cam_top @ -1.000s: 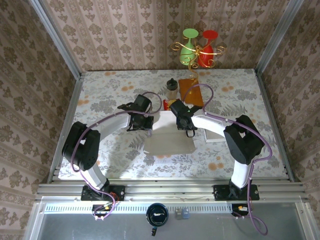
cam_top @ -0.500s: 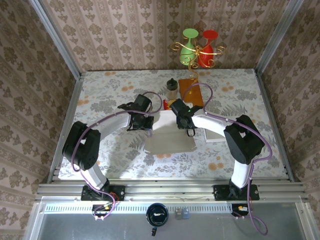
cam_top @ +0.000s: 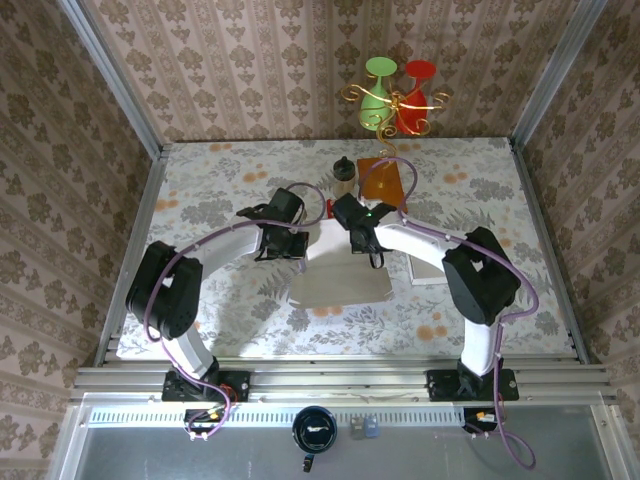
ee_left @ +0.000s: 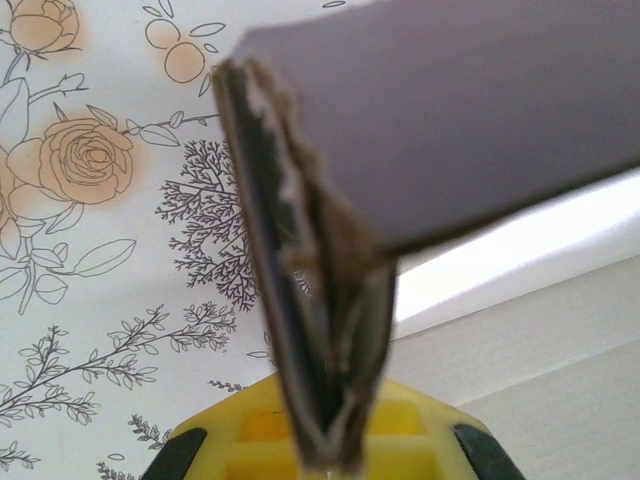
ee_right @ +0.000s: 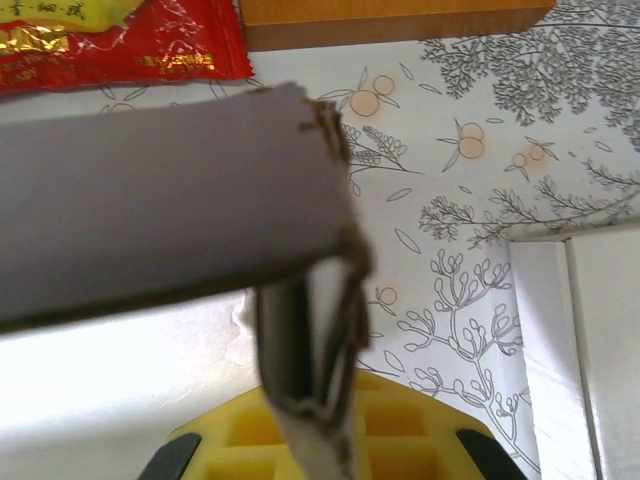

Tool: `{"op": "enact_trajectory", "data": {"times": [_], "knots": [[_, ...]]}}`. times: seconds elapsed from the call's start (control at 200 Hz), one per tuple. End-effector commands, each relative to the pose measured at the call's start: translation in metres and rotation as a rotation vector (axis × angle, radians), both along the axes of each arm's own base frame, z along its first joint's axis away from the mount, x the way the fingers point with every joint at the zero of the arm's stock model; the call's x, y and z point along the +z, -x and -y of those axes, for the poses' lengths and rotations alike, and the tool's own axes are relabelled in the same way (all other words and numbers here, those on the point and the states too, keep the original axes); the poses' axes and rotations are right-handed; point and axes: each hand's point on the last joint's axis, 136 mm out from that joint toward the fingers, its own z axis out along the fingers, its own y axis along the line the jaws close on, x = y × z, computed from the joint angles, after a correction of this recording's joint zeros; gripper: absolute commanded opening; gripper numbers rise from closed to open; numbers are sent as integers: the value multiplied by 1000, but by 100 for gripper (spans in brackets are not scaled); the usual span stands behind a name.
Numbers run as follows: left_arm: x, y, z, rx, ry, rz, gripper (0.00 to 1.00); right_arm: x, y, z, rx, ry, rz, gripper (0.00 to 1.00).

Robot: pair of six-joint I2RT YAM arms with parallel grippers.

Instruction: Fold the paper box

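The box lay in the middle of the table, a little nearer the near edge than the far one; its main sheet was flat on the cloth, while the flap along its far edge was lifted and folded over. The left gripper was closed tight on the left end of that flap; in the left wrist view the doubled card edge ran straight down into the yellow jaws. The right gripper was clamped the same way on the right end; in the right wrist view the grey flap crossed the frame and its layered edge was pinched between the jaws. A red packet lay just beyond the flap; a bottle and a brown board stood further toward the far edge. A white carton lay just to the right of the box, toward the right edge of the table.
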Motion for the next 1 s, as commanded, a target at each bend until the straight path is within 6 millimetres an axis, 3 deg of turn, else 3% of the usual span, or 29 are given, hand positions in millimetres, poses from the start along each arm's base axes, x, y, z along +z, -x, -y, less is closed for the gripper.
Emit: {"op": "enact_trajectory", "data": {"times": [0.0,0.25,0.375,0.46,0.585,0.755,0.995], "knots": [[-13,8,-2,-30,-39,-50,0,8,8,21,-98,159,3,0],[-12,5,0,-21,-30,-52,0,1,32,23,-193,266,-130,0],[-12,4,2,-16,-22,-53,0,-3,28,15,-168,194,-103,0],[-12,5,3,-16,-18,-55,0,0,22,1,-120,91,-51,0],[-13,4,0,0,-16,-54,0,8,20,-3,-94,47,-13,0],[-11,0,-3,24,-8,-26,15,6,23,-3,-89,42,-26,0],[-9,-5,-6,33,-36,2,21,2,26,-4,-85,32,-41,0]]}}
